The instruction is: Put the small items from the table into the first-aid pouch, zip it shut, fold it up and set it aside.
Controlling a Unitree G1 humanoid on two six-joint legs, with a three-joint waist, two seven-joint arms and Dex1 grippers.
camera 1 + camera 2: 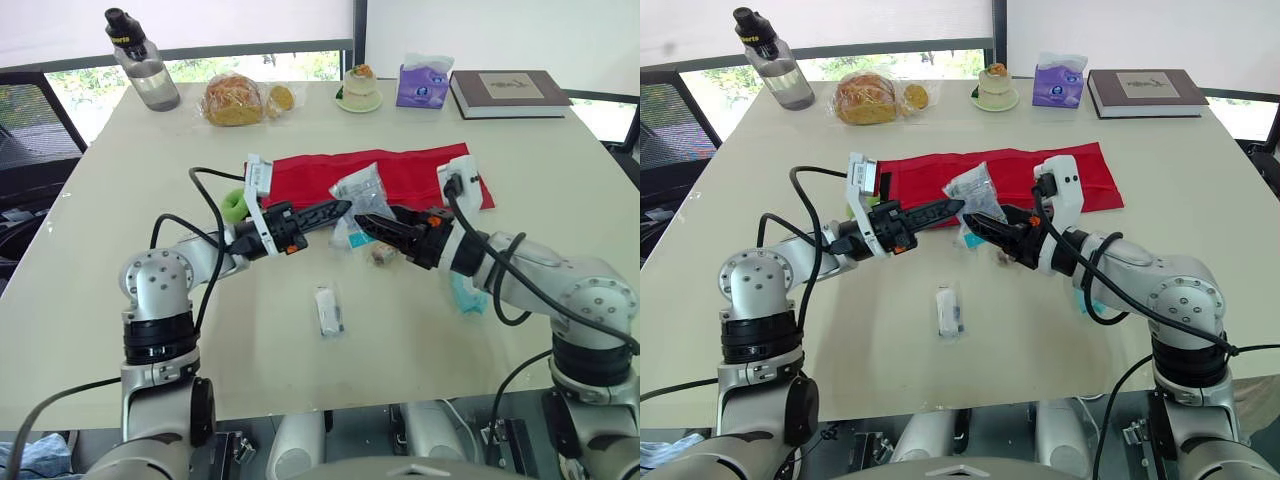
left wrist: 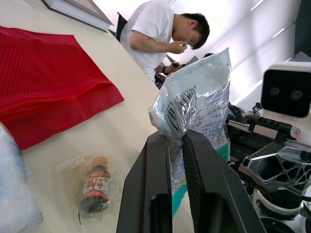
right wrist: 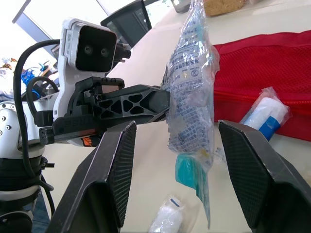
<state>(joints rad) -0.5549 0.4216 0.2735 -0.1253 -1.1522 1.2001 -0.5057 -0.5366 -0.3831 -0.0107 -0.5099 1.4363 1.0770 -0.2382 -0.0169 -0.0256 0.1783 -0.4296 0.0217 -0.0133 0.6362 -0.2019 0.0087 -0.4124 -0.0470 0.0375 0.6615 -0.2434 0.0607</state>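
Clear plastic packet hangs just above the table, in front of the flat red pouch, pinched between my left gripper's closed fingers. My right gripper faces it, fingers spread wide on either side of the packet.
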